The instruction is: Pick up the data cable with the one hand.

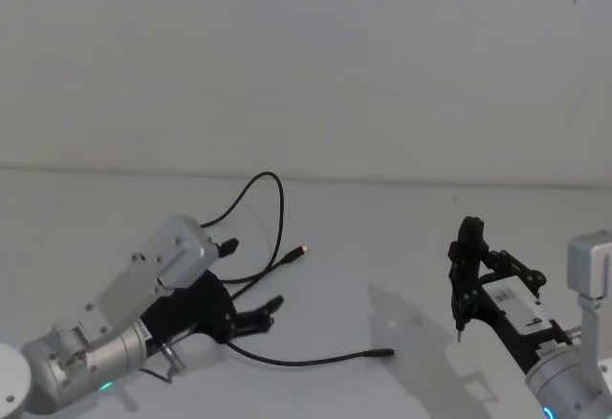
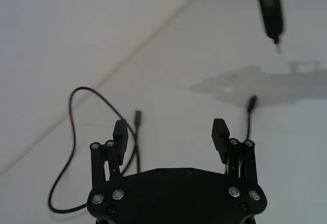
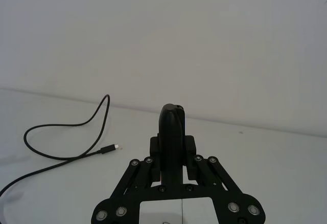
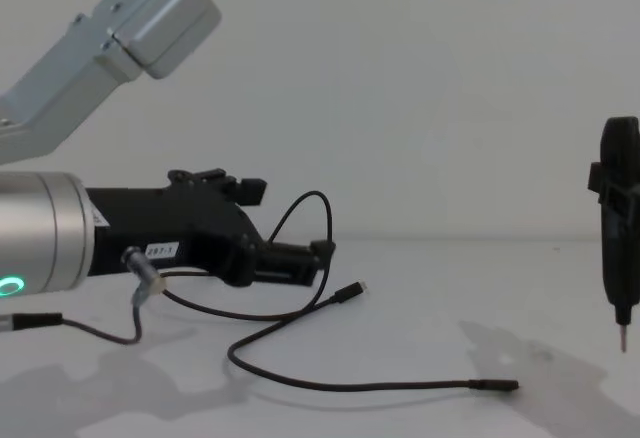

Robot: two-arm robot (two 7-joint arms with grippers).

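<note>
The left gripper (image 2: 170,132) hangs low over the white table (image 1: 382,247) with its fingers spread wide and nothing held between them. The black data cable (image 4: 380,389) lies loose on the table, looping under and just past that gripper. The right gripper (image 3: 173,147), well apart, is clamped on a black pen-shaped tool (image 4: 620,218)

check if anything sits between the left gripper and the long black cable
Nothing visible does. The black two-finger left gripper hangs open just above the long thin black data cable. The right gripper, holding a slim black pen-shaped tool, is well off to the side.
</note>
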